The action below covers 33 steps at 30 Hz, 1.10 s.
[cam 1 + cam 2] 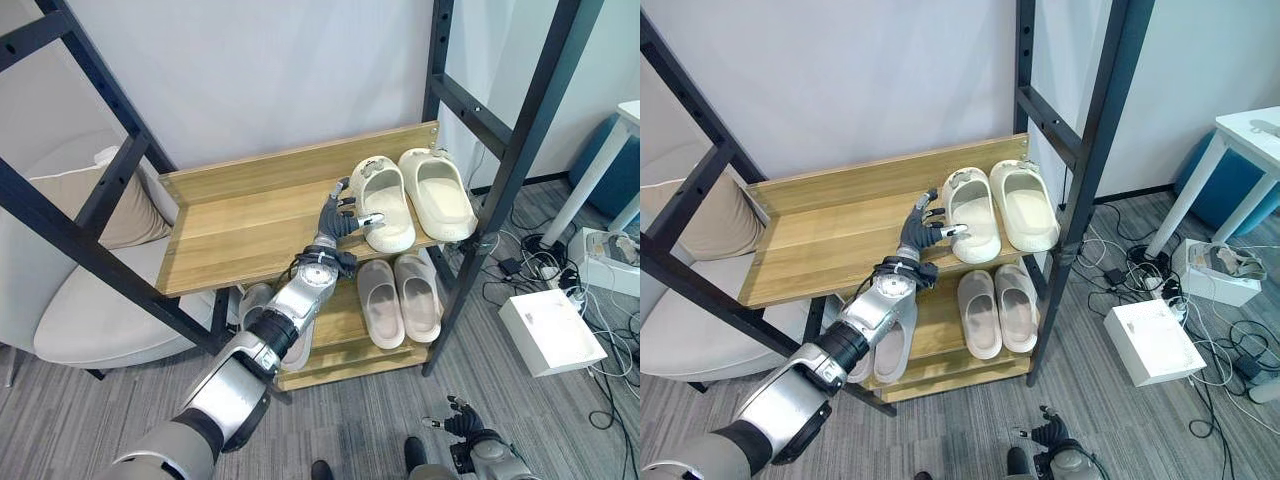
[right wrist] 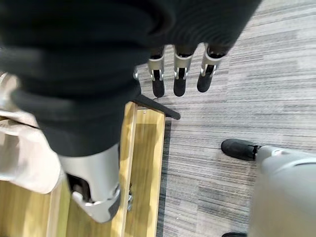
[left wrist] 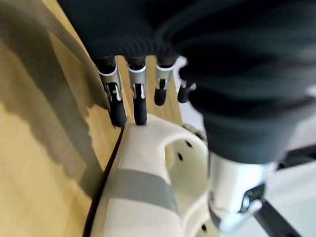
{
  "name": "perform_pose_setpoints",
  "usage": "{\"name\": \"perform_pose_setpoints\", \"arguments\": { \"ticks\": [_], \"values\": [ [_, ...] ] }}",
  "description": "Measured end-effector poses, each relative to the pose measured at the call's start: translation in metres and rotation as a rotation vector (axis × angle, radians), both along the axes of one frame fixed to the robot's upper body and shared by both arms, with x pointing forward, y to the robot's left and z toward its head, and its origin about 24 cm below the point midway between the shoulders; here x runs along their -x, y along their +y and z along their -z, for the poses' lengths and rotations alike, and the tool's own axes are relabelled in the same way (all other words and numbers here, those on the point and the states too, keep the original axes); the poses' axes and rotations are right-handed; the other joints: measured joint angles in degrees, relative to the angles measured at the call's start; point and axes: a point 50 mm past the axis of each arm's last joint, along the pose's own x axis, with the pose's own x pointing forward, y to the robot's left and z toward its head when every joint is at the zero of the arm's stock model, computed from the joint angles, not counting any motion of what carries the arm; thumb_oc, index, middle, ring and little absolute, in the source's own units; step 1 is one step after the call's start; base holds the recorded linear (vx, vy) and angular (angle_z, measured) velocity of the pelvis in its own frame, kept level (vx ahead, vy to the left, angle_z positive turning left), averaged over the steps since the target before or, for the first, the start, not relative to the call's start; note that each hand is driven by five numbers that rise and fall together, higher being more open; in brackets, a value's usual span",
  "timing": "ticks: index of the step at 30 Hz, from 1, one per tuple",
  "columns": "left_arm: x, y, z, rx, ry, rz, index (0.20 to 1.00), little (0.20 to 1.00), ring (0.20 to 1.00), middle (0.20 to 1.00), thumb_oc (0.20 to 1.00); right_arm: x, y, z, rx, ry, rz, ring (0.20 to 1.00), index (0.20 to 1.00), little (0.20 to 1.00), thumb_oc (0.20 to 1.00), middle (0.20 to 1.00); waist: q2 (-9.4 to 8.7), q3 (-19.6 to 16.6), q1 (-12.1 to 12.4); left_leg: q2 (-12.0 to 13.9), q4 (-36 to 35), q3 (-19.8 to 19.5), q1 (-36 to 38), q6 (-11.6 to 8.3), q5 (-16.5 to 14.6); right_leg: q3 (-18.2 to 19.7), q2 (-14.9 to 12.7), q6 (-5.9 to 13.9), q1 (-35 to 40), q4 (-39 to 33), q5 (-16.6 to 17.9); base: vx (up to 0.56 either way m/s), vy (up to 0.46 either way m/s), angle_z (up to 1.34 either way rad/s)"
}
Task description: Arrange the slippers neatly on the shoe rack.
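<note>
Left hand (image 1: 345, 221), fingers relaxed, rested against the cream foam slipper (image 1: 383, 203) on the wooden shoe rack's (image 1: 240, 225) upper shelf; right hand (image 1: 462, 421) hung slack.

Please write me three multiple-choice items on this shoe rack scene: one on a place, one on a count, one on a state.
1. Where is the cream pair of slippers?
A. upper shelf
B. floor
C. chair

2. How many slippers lie side by side on the lower shelf's right part?
A. one
B. two
C. four

3. How is the left hand?
A. hanging low near the floor
B. curled shut, holding nothing
C. fingers straight, against a cream slipper

Answers: 1 A, the pair lies at the right end of the upper shelf. 2 B, a beige pair lies there. 3 C, the left wrist view shows straight fingers at the slipper's edge; the right hand hangs low.
</note>
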Motion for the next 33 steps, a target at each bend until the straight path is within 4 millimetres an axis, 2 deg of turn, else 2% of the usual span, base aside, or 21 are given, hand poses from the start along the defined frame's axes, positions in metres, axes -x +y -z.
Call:
{"name": "perform_pose_setpoints", "arguments": {
  "ticks": [10,19,25,27,29,33],
  "values": [
    [-0.004,0.0,-0.004,0.034,0.017,-0.032,1.0,1.0,1.0,1.0,1.0,0.005,0.004,0.003,0.0,0.016,-0.024,1.0,1.0,1.0,1.0,1.0,-0.62,-0.3,-0.6,-0.2,0.1,0.6,0.2,0.2,0.2,0.8,-0.2,0.64,0.0,0.0,0.4,0.01,-0.002,-0.02],
    [0.003,-0.004,-0.004,0.149,0.032,-0.008,1.0,1.0,1.0,1.0,1.0,0.003,0.005,0.002,-0.003,0.012,-0.024,1.0,1.0,1.0,1.0,1.0,-0.96,-0.3,-0.4,-0.2,0.2,0.2,0.4,0.22,0.2,-0.1,-0.2,0.25,0.8,0.0,0.6,0.0,-0.001,0.02],
    [-0.001,0.011,-0.005,0.116,0.027,-0.032,1.0,1.0,1.0,1.0,1.0,-0.008,0.006,-0.002,-0.003,-0.013,-0.03,1.0,1.0,1.0,1.0,1.0,-1.15,-0.3,-0.3,-0.2,0.3,-0.7,0.6,0.24,0.2,-0.7,-0.1,0.23,1.3,0.0,0.6,0.0,-0.002,0.02],
    [-0.004,0.021,-0.01,0.139,0.013,-0.071,1.0,1.0,1.0,1.0,1.0,-0.011,0.004,-0.003,0.001,-0.019,-0.027,1.0,1.0,1.0,1.0,1.0,-1.2,-0.4,-0.2,-0.1,0.2,-0.9,0.7,0.16,0.4,-1.0,-0.1,0.23,1.5,0.0,0.6,-0.01,-0.004,0.08],
    [0.001,0.028,-0.031,0.207,-0.079,-0.072,1.0,1.0,1.0,1.0,1.0,-0.011,0.003,-0.003,0.001,-0.019,-0.023,1.0,1.0,1.0,1.0,1.0,-1.28,-0.3,-0.2,0.0,0.1,-1.1,0.7,0.08,0.4,-1.6,0.0,0.2,1.7,0.0,0.6,-0.01,-0.001,0.13],
    [0.016,0.043,-0.075,0.285,-0.301,-0.035,1.0,1.0,1.0,1.0,1.0,-0.007,0.001,-0.001,-0.001,0.004,-0.009,1.0,1.0,1.0,1.0,1.0,-1.43,-0.4,1.9,0.0,0.0,-1.9,1.2,0.05,0.5,-2.1,0.0,0.24,2.4,0.0,0.5,0.0,0.011,0.05]
  ]
}}
